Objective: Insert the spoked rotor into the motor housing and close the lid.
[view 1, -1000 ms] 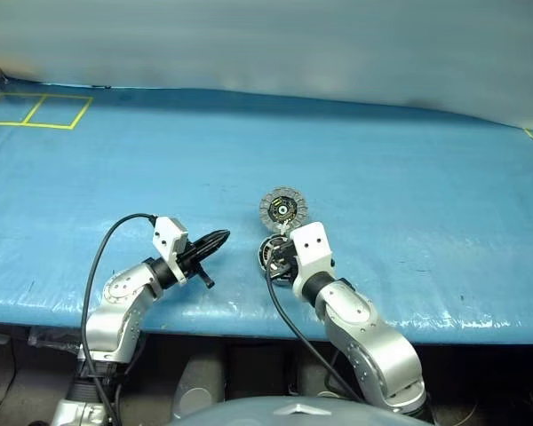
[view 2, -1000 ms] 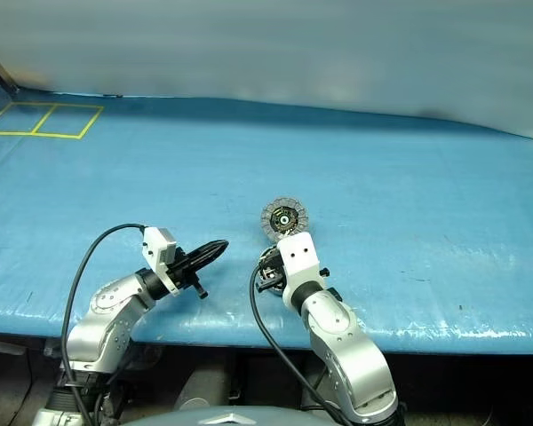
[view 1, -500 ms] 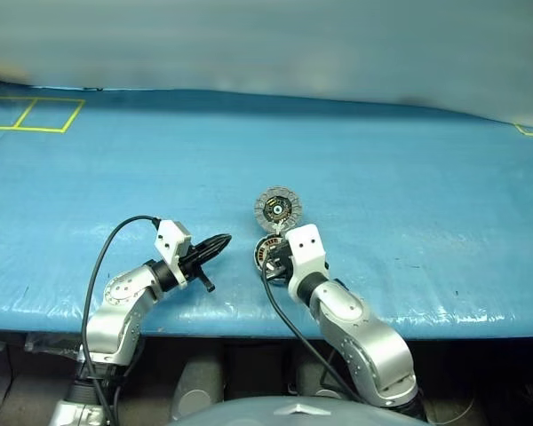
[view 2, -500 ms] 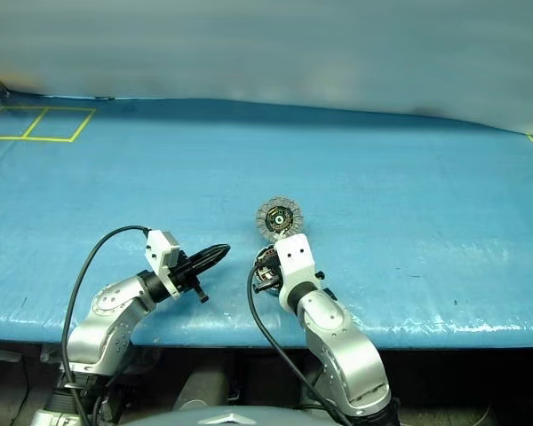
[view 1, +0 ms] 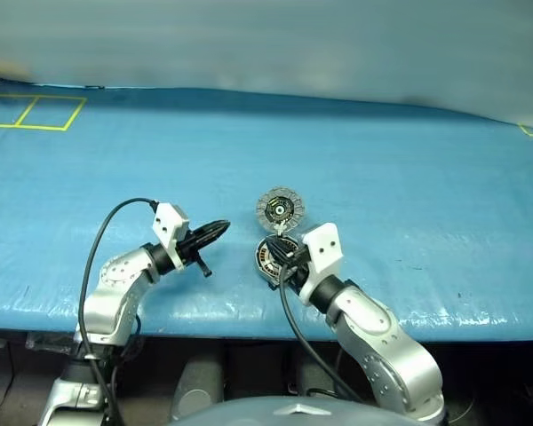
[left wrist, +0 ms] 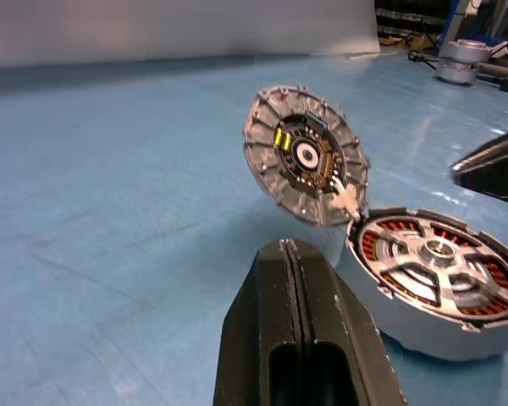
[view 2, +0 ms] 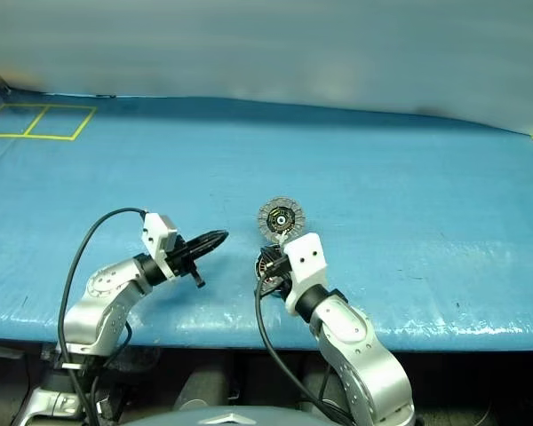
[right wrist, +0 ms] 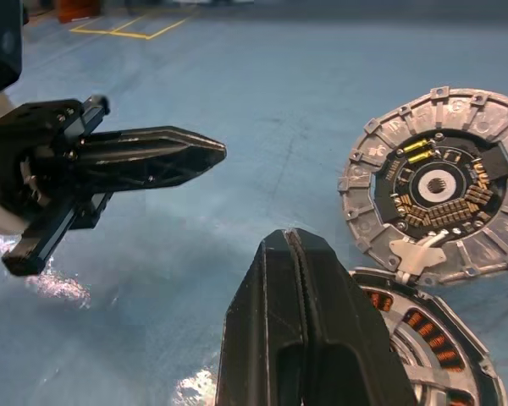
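Observation:
The motor housing (left wrist: 423, 317) lies on the blue table, a squat grey puck with copper-brown windings. The spoked rotor (left wrist: 429, 258) sits inside it, silver spokes over the windings. The lid (view 1: 280, 209) stands open, tilted up from the housing's far edge, its segmented rim and dark centre facing me. My left gripper (view 1: 224, 227) is shut and empty, hovering left of the housing and pointing at it. My right gripper (view 1: 280, 252) is shut and empty too, its tip just above the left side of the housing (view 1: 268, 259).
The blue tarp-covered table (view 1: 409, 177) stretches wide on every side. Yellow tape squares (view 1: 31, 111) mark its far left corner. The front edge (view 1: 213, 311) runs just below both wrists. Black cables loop from each wrist.
The right gripper has moved up and turned slightly, still over the housing. The left gripper has edged forward and slightly higher. Housing, rotor and lid have not moved.

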Robot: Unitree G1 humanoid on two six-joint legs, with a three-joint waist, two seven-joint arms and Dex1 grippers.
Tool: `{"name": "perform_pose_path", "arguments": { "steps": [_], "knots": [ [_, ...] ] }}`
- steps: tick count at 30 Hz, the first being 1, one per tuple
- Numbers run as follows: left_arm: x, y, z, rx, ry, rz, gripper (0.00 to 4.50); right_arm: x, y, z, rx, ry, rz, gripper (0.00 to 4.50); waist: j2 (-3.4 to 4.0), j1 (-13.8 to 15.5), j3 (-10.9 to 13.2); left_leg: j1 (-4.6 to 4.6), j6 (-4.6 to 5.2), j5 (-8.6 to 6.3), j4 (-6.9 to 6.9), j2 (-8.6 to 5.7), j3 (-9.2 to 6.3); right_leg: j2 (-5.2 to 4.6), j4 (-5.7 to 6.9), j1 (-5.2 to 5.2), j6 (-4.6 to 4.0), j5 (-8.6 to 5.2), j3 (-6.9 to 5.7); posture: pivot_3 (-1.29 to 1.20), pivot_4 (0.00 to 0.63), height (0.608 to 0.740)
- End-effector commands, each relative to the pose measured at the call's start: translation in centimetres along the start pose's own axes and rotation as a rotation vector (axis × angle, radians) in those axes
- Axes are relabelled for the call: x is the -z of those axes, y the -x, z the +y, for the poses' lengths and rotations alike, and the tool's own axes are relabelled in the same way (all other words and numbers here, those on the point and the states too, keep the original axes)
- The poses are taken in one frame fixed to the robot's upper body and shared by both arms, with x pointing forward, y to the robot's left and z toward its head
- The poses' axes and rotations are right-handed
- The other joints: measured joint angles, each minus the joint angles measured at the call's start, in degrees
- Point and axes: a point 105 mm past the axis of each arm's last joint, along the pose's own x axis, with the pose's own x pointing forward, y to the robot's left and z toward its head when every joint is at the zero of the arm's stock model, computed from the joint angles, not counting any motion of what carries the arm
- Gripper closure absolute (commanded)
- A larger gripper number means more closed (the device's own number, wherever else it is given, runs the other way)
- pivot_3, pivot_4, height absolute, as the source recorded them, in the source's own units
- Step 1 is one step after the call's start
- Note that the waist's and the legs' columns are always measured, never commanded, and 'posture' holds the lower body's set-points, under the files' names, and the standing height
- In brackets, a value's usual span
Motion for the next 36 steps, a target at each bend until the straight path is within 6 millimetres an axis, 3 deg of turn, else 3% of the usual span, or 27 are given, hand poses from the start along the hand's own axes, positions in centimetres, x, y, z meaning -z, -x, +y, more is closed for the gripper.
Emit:
{"name": "perform_pose_path", "arguments": {
  "steps": [1, 5, 10, 17, 28, 36],
  "knots": [
    [-0.8, -0.8, 1.2, 0.026, 0.015, -0.029, 4.49, -0.4, 1.3, -1.0, 0.052, 0.015, -0.077, 4.50, 0.00, 0.0, 0.0, -0.01, 0.00, 0.00, -0.02, -0.01, -0.01, 0.00, -0.04, 0.01, 0.00, 0.00, -0.02, 0.00, 0.150, 0.740],
    [-2.3, -2.8, 3.4, 0.038, 0.077, -0.089, 4.49, 1.4, 2.9, -2.1, 0.148, 0.034, -0.103, 4.50, -0.04, 0.0, 0.0, -0.01, 0.02, 0.01, -0.09, -0.01, 0.00, 0.06, -0.13, 0.06, 0.05, 0.03, -0.03, 0.00, 0.150, 0.740],
    [-3.1, -5.1, 4.6, 0.117, 0.152, -0.079, 4.49, 3.5, 3.9, -2.5, 0.203, 0.026, -0.095, 4.50, -0.07, 0.0, 0.0, -0.05, 0.05, 0.00, -0.09, 0.00, -0.03, 0.19, -0.28, 0.25, 0.15, 0.09, 0.00, 0.00, 0.150, 0.740],
    [-3.1, -7.7, 4.1, 0.288, 0.294, 0.057, 4.49, 4.8, 4.6, -2.1, 0.231, 0.003, -0.094, 4.50, -0.10, -0.1, 0.0, -0.25, 0.06, 0.00, -0.07, 0.00, -0.04, 0.24, -0.31, 0.21, 0.20, 0.12, 0.04, 0.00, 0.150, 0.740],
    [-3.5, -10.7, 4.1, 0.231, 0.310, 0.099, 4.49, 5.7, 5.6, -2.0, 0.266, -0.015, -0.083, 4.50, -0.13, -0.1, 0.0, -0.36, 0.08, -0.01, -0.01, 0.04, -0.04, 0.30, -0.30, 0.14, 0.24, 0.14, 0.12, 0.00, 0.150, 0.740],
    [-2.4, -12.8, 1.2, 0.322, 0.268, 0.207, 4.49, 5.7, 5.6, -1.6, 0.252, -0.023, -0.081, 4.50, -0.16, 0.5, 0.0, -0.39, 0.12, -0.03, 0.11, 0.02, -0.03, 0.30, -0.29, 0.15, 0.28, 0.17, 0.15, 0.00, 0.150, 0.740]
  ]
}}
